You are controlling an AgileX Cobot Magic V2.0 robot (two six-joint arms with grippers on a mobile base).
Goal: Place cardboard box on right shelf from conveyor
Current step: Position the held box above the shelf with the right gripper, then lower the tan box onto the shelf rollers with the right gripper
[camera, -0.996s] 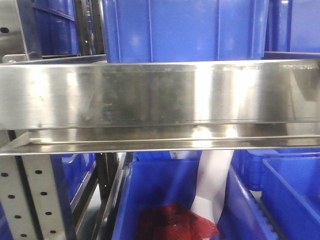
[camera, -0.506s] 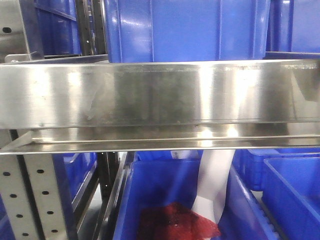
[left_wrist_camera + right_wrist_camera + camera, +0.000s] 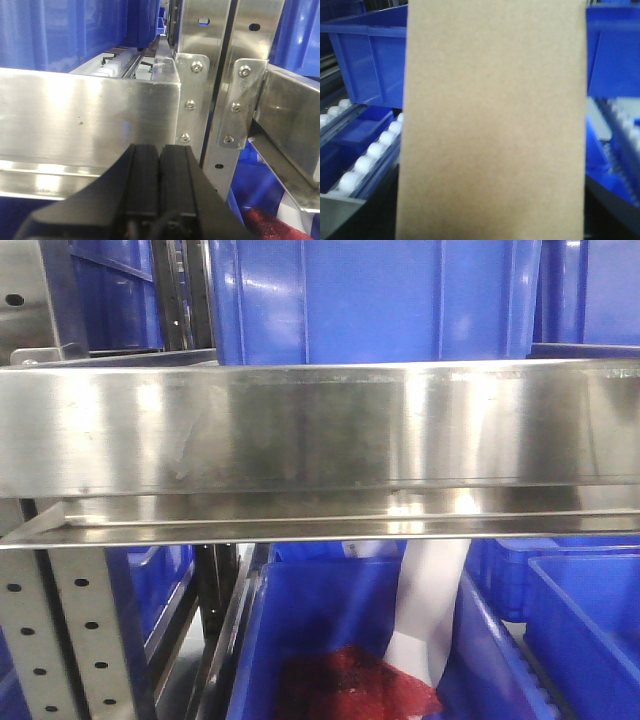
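The plain tan cardboard box fills the middle of the right wrist view from top to bottom. It hangs upright in front of blue bins, hiding my right gripper's fingers, which hold it. The right shelf shows its broad shiny steel lip across the front view, and the same lip appears in the left wrist view. My left gripper is shut just in front of another shelf's lip, pads pressed together with nothing between them. The conveyor is out of view.
Blue bins stand above the shelf, with more below, one holding a red mesh bundle and a white sheet. A perforated upright post is at the left. White roller tracks run beside the box.
The front view has shifted very slightly against the shelf and bins. Nothing else visibly differs.
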